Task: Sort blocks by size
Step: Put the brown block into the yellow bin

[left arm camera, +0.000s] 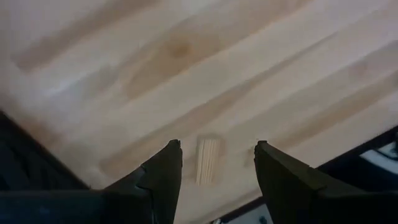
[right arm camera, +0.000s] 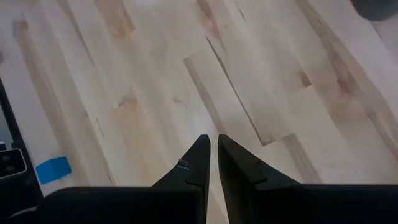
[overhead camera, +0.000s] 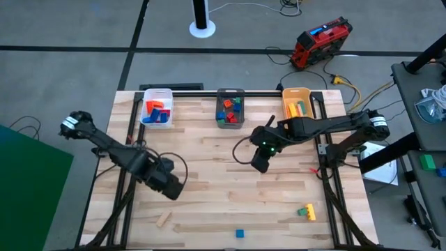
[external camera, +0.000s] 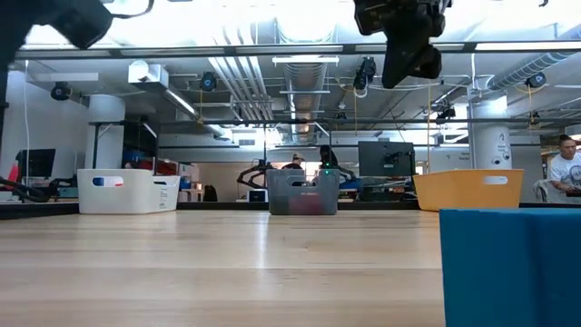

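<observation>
- Most of the blocks are already binned along the far edge of the surface (overhead camera: 209, 150): red, blue and orange ones in the white bin (overhead camera: 157, 107) toward the far left corner, a mixed bunch in the grey bin (overhead camera: 230, 107) at the middle, yellow and green bars in the orange bin (overhead camera: 298, 103) toward the far right.
- Four loose ones sit along the near edge: a plain wood block (overhead camera: 163, 219) left of centre, a small blue cube (overhead camera: 240, 233) right at the near edge around the middle, and a green block (overhead camera: 303, 209) touching a yellow block (overhead camera: 311, 213) toward the near right corner.
- Left tool (left arm camera: 216, 163) hangs over the near-left part of the surface, fingers spread apart, with the wood block showing in the gap between them in its wrist view, nothing gripped.
- Right tool (right arm camera: 213, 157) hovers above the middle of the surface, right of centre, fingers almost together with only a thin slit, holding nothing.
</observation>
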`<state>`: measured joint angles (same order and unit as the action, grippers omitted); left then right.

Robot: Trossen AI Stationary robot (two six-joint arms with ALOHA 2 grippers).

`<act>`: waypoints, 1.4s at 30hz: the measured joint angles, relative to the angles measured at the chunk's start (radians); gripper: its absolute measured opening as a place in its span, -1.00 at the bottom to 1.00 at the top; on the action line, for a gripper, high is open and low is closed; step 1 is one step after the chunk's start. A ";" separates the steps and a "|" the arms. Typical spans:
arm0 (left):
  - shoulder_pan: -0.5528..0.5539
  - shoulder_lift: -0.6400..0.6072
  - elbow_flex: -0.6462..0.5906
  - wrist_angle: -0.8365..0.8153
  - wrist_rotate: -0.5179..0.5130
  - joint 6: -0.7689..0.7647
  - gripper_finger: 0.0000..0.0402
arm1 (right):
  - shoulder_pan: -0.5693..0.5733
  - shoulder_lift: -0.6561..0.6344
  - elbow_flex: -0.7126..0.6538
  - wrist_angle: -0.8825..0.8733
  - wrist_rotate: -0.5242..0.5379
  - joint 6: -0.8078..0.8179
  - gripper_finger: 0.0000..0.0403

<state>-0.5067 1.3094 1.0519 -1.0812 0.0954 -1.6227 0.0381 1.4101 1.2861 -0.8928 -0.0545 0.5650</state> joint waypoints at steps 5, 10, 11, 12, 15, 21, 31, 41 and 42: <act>-0.058 0.076 0.005 0.017 0.048 -0.045 -0.12 | 0.004 0.000 0.000 0.000 0.001 -0.013 -0.89; -0.090 0.159 0.039 0.047 0.062 -0.049 -0.10 | 0.004 0.000 0.000 0.000 0.001 -0.015 -0.89; -0.090 0.176 0.048 0.046 0.074 -0.045 -0.09 | 0.005 0.000 0.000 0.000 0.001 -0.016 -0.89; -0.090 0.193 0.054 0.046 0.086 -0.043 -0.07 | 0.005 0.000 0.000 0.000 0.001 -0.019 -0.89; -0.091 0.244 0.072 0.045 0.111 -0.044 -0.02 | 0.006 0.000 0.000 0.000 0.001 -0.033 -0.89; -0.104 0.340 0.130 0.053 0.133 -0.042 0.14 | 0.006 0.000 0.000 0.000 0.001 -0.042 -0.89; -0.151 0.463 0.176 0.067 0.200 -0.013 0.22 | 0.006 -0.001 0.000 -0.028 -0.008 -0.046 -0.89; -0.183 0.506 0.103 0.176 0.212 -0.019 0.22 | 0.006 -0.001 0.000 -0.041 -0.007 -0.054 -0.89; -0.188 0.506 0.090 0.193 0.212 -0.025 0.22 | 0.006 -0.001 0.000 -0.042 -0.007 -0.054 -0.89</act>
<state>-0.6945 1.8156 1.1421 -0.8877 0.3070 -1.6475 0.0438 1.4090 1.2861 -0.9349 -0.0620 0.5110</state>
